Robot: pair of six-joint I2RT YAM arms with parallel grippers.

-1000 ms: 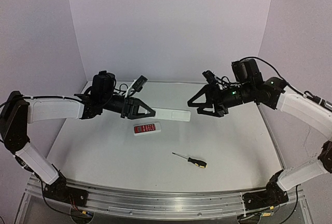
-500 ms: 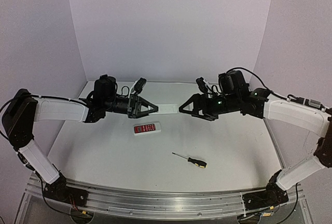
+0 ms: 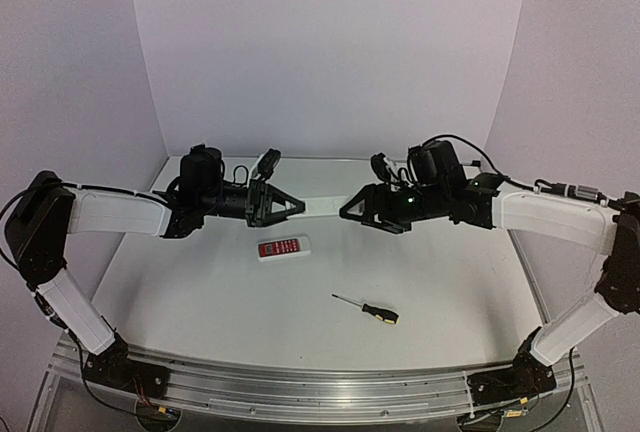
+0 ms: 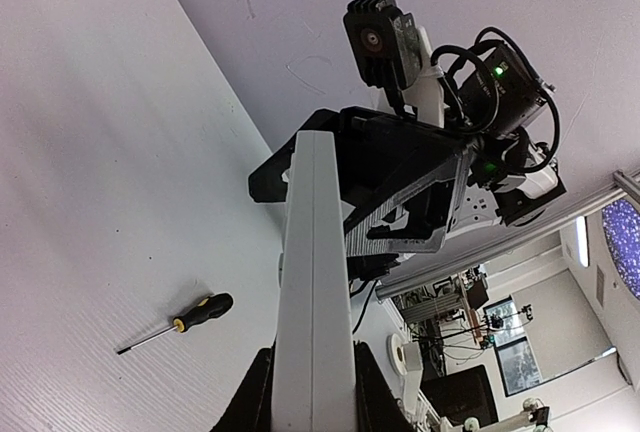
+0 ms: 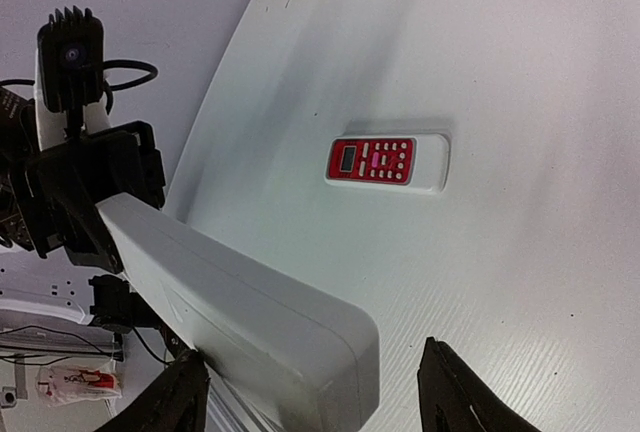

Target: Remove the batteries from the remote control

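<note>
The long white remote control is held above the table between the two arms. My left gripper is shut on its left end; in the left wrist view the remote runs edge-on from between the fingers. My right gripper is open around the remote's right end; in the right wrist view that end lies between the spread fingers, close to the left one and apart from the right one. No batteries show.
A shorter red-faced remote lies on the table below the held remote, also in the right wrist view. A screwdriver with black and yellow handle lies nearer the front, also in the left wrist view.
The right arm has moved left until its open fingers straddle the remote's right end. The left gripper kept the remote held up in about the same place.
</note>
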